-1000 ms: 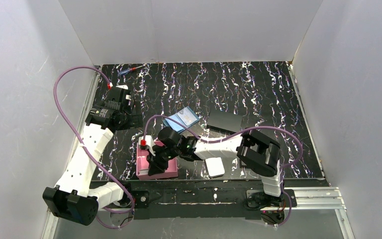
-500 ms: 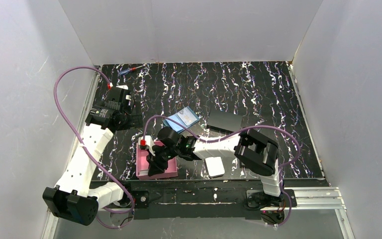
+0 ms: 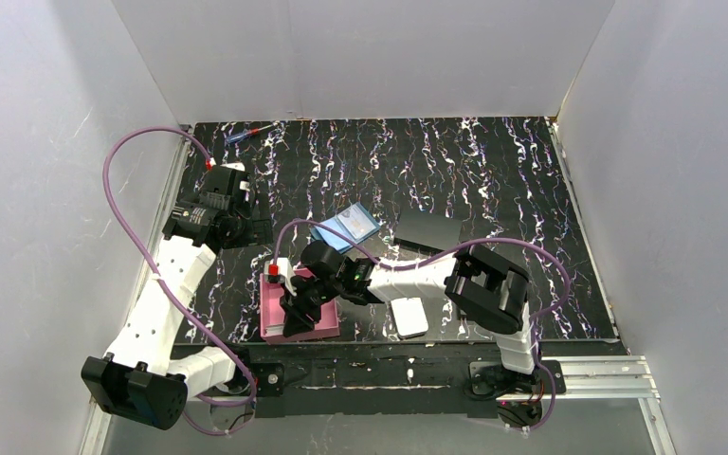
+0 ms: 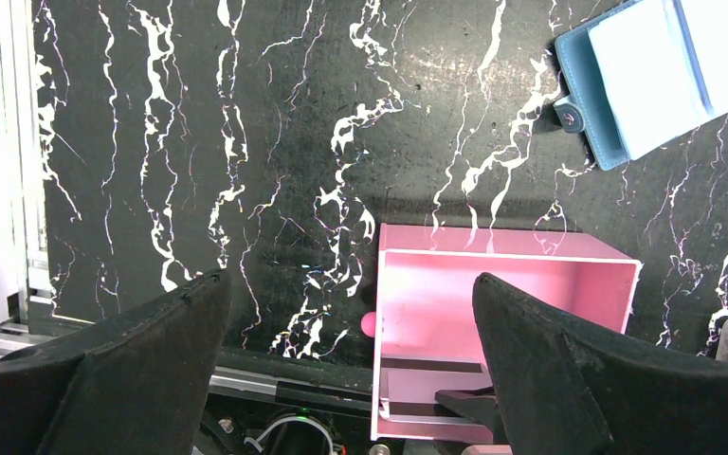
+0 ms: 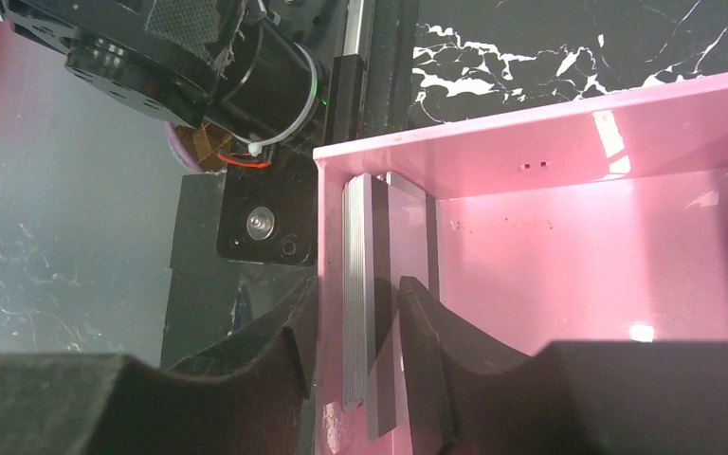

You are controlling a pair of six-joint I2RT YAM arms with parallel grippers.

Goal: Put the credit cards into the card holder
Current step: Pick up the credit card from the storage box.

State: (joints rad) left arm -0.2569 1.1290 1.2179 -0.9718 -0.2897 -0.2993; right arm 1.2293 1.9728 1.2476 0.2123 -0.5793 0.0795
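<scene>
Credit cards [image 5: 354, 227] are straddled by the right claw [image 5: 355, 292] inside the pink tray [image 5: 578, 114].
The stack is stood on edge between the claw's fingers, against the tray wall, one finger seemingly outside that wall; whether it is gripped cannot be told. The card holder [image 3: 346, 227] is laid open on the worktop [image 3: 493, 161] beyond this claw. The left claw [image 4: 349, 282] is spread wide, away from the cards.
</scene>
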